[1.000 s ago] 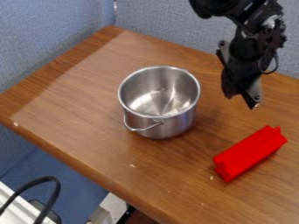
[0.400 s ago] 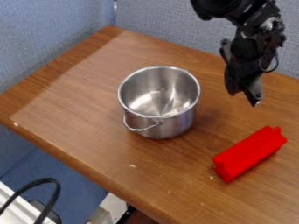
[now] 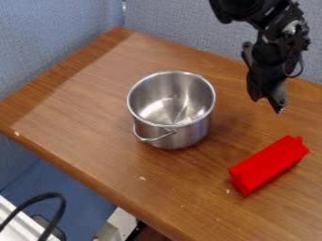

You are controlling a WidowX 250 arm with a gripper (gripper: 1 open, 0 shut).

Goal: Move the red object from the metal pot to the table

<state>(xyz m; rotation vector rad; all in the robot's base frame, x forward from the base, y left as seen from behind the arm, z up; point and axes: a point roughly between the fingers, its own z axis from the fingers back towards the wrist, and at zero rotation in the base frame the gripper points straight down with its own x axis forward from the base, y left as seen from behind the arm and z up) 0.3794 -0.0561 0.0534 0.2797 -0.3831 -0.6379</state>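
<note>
A brown wooden table (image 3: 75,94) stands before a blue wall. On it the metal pot (image 3: 172,109) is empty. The red object (image 3: 269,165) lies flat on the table, to the right of the pot and apart from it. Above, the black gripper (image 3: 273,102) hangs with its jaws closed, holding nothing.

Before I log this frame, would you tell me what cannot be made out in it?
- Arm: cut off by the top edge of the camera view; only its lower part shows.
- Tool: dark and small; its jaws look shut, but no gap can be checked.
- Table: its right side runs off the frame.
- Pot: its far outer wall is hidden by its own rim.
- Red block: its underside is hidden.
</note>
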